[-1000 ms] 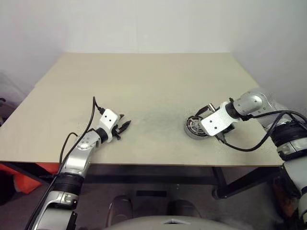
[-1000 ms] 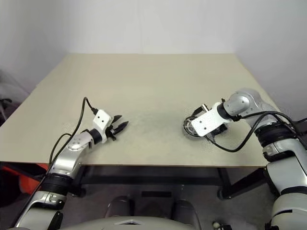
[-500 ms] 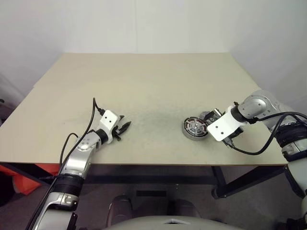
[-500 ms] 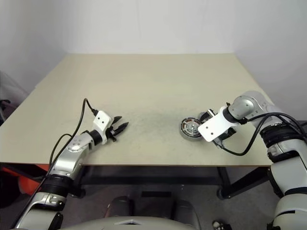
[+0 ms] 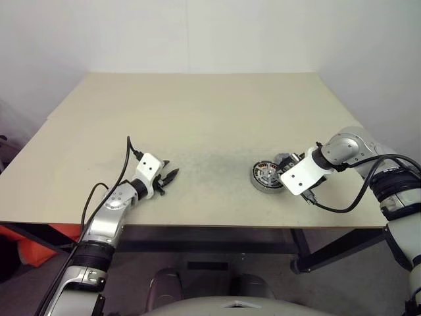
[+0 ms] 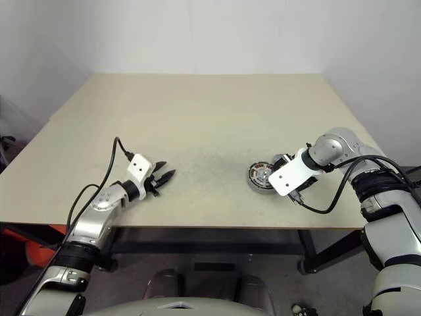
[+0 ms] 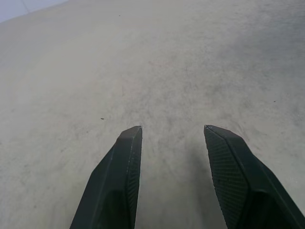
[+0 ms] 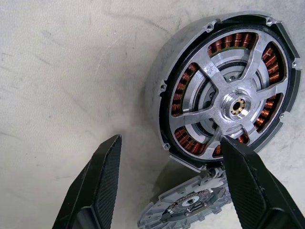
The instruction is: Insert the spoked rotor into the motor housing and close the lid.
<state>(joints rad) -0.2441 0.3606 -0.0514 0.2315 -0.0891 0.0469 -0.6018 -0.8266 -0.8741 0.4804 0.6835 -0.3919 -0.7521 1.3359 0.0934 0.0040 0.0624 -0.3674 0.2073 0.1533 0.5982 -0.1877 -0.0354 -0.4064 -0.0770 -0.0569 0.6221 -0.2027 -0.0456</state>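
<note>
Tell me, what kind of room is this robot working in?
Probably a lab or test room rather than a factory: a plain beige table against bare white walls, holding just a motor housing with its spoked rotor inside and a lid beside it.

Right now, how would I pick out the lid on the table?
Look at the table's near right part, where the round motor housing sits with the spoked rotor inside. The lid sits tilted beside it, under the right pincer. It is the thin grey disc with a notched edge, without copper windings.
</note>
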